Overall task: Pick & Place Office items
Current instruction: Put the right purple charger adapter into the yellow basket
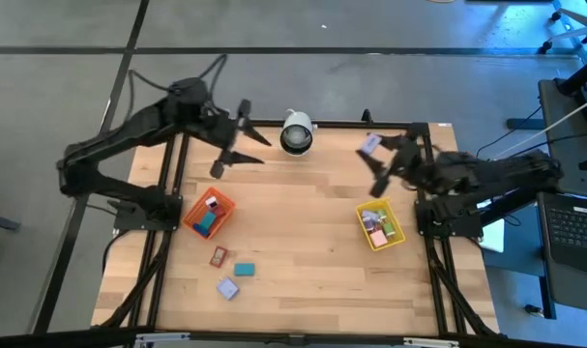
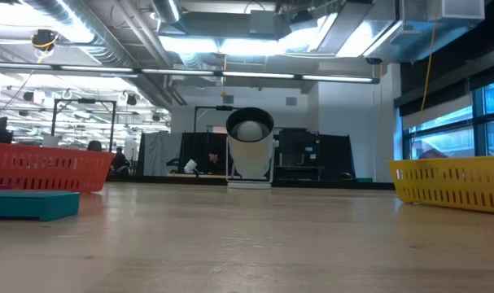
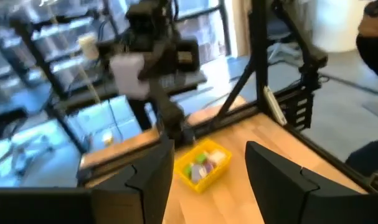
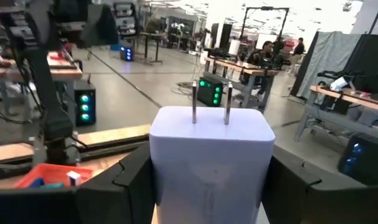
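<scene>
While the left gripper (image 1: 237,145) hangs above the far left part of the table (image 1: 303,242) with its jaws spread and nothing between them, the right gripper (image 1: 378,164) is raised over the far right side, its fingers (image 4: 123,180) pinching a white plug-in charger (image 4: 206,162) (its two metal prongs point away from the wrist). In the high view that charger (image 1: 369,144) shows as a small pale block at the gripper's tip, above the table's far edge.

The orange tray (image 1: 209,215) sits on the left side and holds several office items, among them a teal block (image 1: 206,225) and a white-topped red piece (image 1: 212,203). The yellow tray (image 1: 380,224) sits on the right, with pale and green pieces inside. Three items lie loose on the wood nearer the front edge than the orange tray: a red block (image 1: 219,256), a teal block (image 1: 244,270) just beside it, and a lavender block (image 1: 226,288). A white camera (image 1: 296,132) stands at the middle of the far edge.
</scene>
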Controlling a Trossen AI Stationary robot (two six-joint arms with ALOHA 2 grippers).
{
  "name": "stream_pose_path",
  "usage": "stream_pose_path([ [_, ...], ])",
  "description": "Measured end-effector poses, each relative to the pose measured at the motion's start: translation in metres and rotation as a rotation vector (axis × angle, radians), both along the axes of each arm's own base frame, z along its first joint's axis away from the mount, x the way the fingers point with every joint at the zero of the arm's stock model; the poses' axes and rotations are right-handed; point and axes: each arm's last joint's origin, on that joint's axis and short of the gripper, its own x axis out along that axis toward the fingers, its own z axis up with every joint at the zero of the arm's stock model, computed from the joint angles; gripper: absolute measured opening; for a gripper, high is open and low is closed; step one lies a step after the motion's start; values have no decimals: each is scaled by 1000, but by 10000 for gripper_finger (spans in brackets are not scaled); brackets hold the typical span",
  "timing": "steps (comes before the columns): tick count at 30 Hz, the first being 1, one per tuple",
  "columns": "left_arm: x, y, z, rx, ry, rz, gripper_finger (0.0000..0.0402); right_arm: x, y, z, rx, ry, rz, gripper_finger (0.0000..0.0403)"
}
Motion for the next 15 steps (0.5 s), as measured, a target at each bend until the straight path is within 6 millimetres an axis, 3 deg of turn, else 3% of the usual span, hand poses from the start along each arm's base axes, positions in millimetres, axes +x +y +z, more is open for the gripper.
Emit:
stream_pose_path([
  [3, -18, -6, -7, -14, 26, 37, 187, -23, -6, 1, 46, 12, 3, 215],
  [7, -37, -9, -38, -29, 23, 162, 178, -41, -10, -9, 122, 16, 22, 215],
  [15, -74, -20, -95, -168, -218, 273, 175, -51, -13, -60, 252, 150, -29, 215],
])
